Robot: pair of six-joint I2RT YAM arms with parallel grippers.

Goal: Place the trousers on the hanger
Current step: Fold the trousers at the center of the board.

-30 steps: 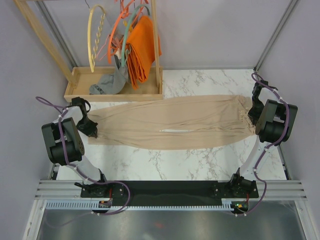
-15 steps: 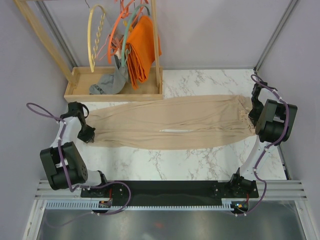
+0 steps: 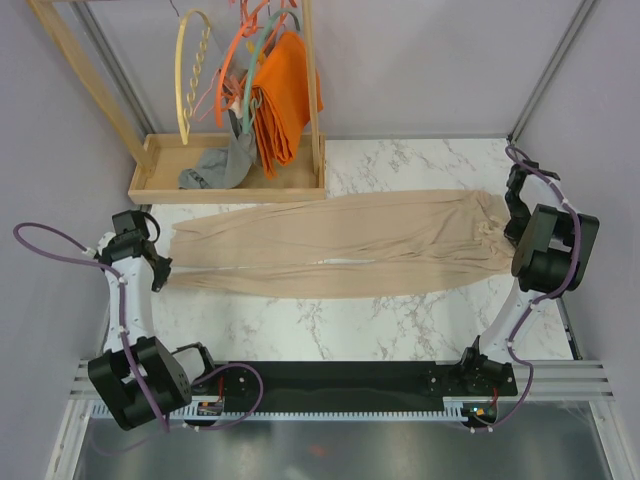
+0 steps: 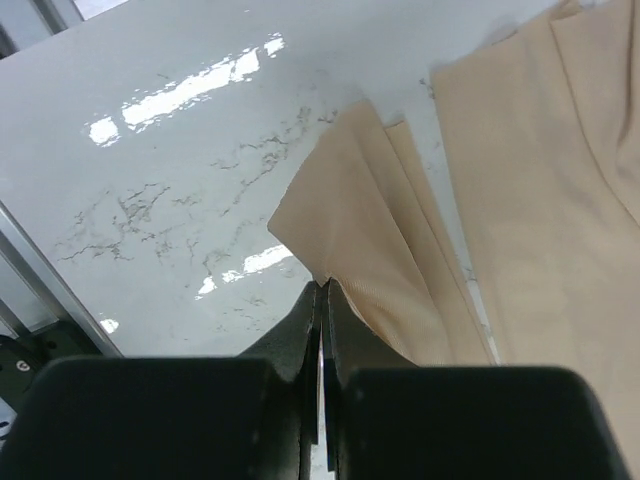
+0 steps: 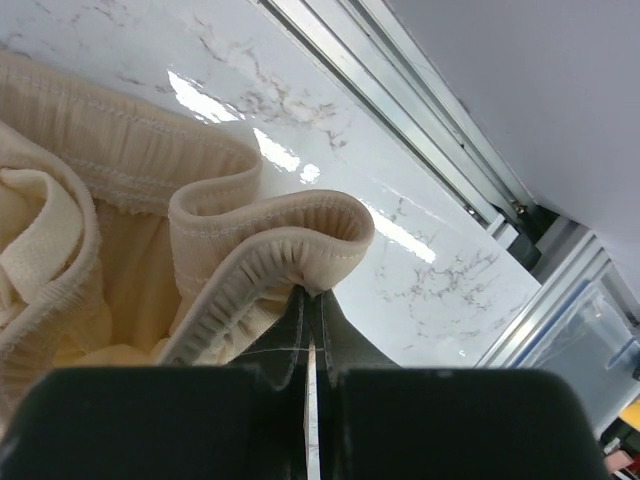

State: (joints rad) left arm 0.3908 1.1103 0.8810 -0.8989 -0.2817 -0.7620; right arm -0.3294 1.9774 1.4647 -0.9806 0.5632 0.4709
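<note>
**A:** What is the left gripper doing?

**B:** Its two black fingers are pressed together on a corner of the leg hem of the long, thin, light beige fabric trousers. In the left wrist view the cloth rises to the fingertips from the white marble desk.

**A:** And the right gripper?

**B:** Clamped in the same way, on a fold of the gathered elastic waistband, which arches over its fingertips.

**A:** Why one at each end?

**B:** I judge it is to keep the garment drawn out lengthwise. From above, it lies flat across the desk with few wrinkles, waist at the right and legs running left. Limp cloth held at both ends can be carried or draped over a bar without bunching.

**A:** Where is the hanger?

**B:** The large pale cream arch-shaped hanger with the twisted bar hangs by its thin hook on the wooden rack at the far left corner. It is well apart from the trousers. A folded orange cloth hangs near it, and a small grey garment lies in the rack's tray.

**A:** So how far along is this?

**B:** Early, I would say. Both grasps are made, but nothing is on the hanger yet. The next move calls for folding the near leg over the far leg on the desk. The likely trouble is the thin hem slipping from the left pinch, since so little fabric sits between those fingers.
</note>
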